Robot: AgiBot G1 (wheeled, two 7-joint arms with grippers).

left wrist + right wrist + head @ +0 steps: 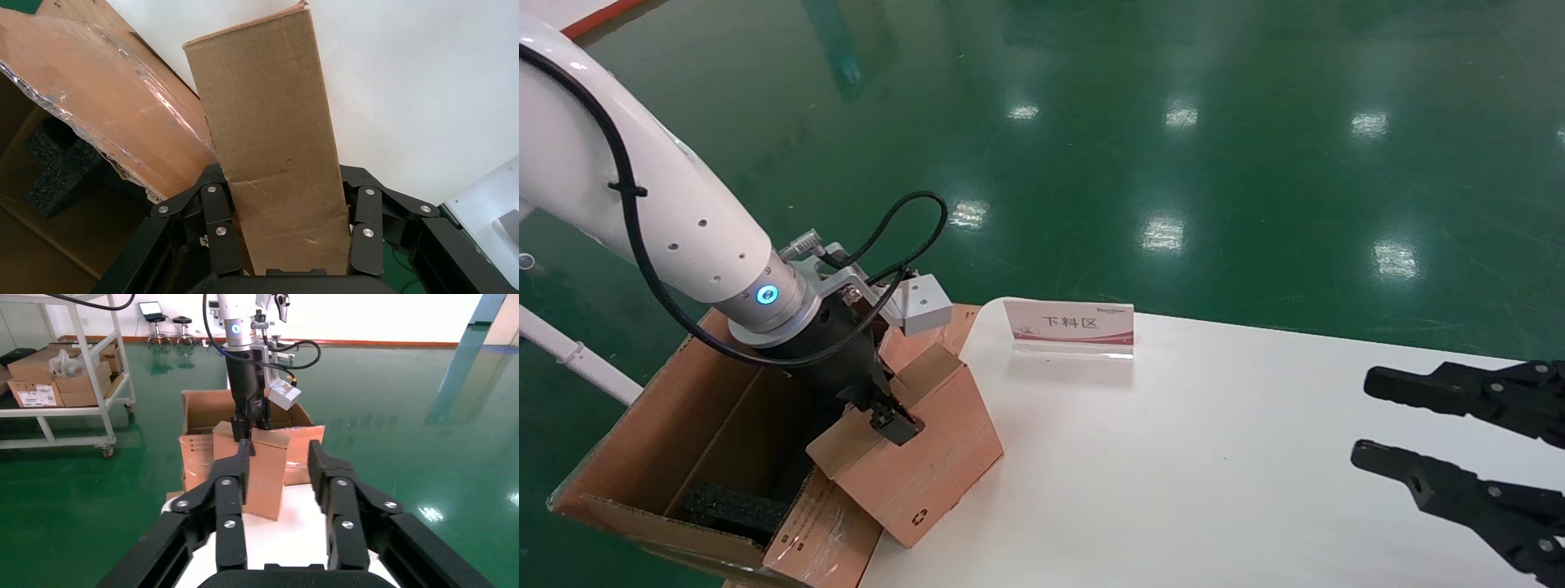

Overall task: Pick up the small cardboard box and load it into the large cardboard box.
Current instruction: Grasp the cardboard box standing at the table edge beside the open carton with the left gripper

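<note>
My left gripper [896, 426] is shut on the top of the small cardboard box [923, 461], a plain brown carton with a black recycling mark low on one side. The box rests tilted at the table's left edge, against the near flap of the large cardboard box [674, 416]. In the left wrist view the small box [275, 135] fills the gap between my fingers [215, 223], beside the taped flap [104, 104]. Black foam [733, 506] lies inside the large box. My right gripper [1361, 420] is open and empty over the table's right side.
A small pink and white sign [1071, 327] stands at the back of the white table [1173, 474]. The large box sits on the green floor left of the table. The right wrist view shows a metal cart [67, 380] with cartons far behind.
</note>
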